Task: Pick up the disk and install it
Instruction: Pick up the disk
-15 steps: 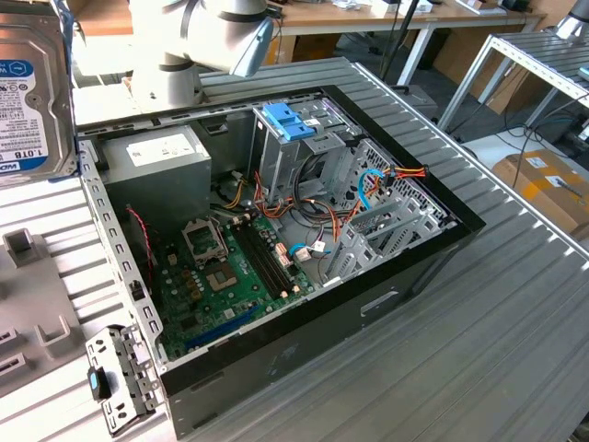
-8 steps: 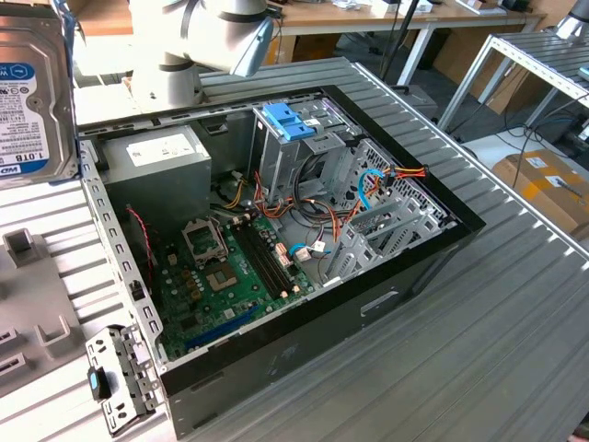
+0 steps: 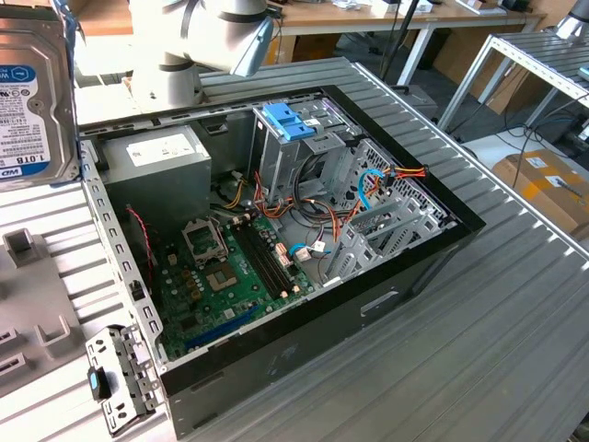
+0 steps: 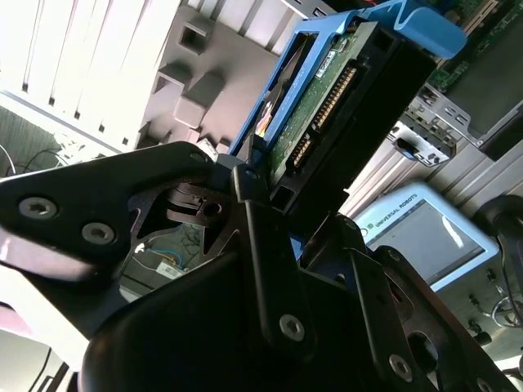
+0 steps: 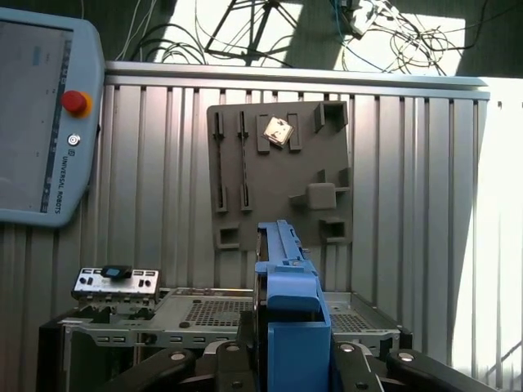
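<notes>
A label with letters and numbers sits on the disk. Small letters run beside the red button on the grey control tablet.

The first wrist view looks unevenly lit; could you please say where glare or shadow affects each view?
First wrist view: sunlight washes out part of the table. Second wrist view: the disk is backlit, background blown white. Exterior view: glare bleaches the area behind the power supply.

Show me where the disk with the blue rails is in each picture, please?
Exterior view: the disk, label showing, at the exterior view's upper left edge.
Second wrist view: the disk rises tilted from the jaws, connectors showing.
First wrist view: the disk is edge-on, blue rail nearest, between the jaws.
Shared landmark: the grey slotted tray, in all three.
</notes>
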You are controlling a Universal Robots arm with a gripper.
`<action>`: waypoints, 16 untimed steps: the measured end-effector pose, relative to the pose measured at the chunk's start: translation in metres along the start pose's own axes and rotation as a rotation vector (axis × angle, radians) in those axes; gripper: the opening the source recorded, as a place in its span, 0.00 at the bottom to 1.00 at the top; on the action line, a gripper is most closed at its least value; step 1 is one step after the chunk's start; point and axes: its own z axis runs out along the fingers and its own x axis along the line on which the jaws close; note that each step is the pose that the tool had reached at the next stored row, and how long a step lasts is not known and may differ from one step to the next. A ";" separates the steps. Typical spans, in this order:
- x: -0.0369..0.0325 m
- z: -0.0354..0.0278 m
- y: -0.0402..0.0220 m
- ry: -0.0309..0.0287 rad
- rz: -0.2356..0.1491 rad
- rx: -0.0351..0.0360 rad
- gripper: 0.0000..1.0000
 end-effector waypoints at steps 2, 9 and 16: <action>0.0006 -0.0001 0.0000 0.0001 0.000 -0.0001 0.36; 0.0026 -0.0001 0.0000 0.0001 0.000 -0.0001 0.36; 0.0053 -0.0001 0.0000 0.0000 0.000 -0.0001 0.36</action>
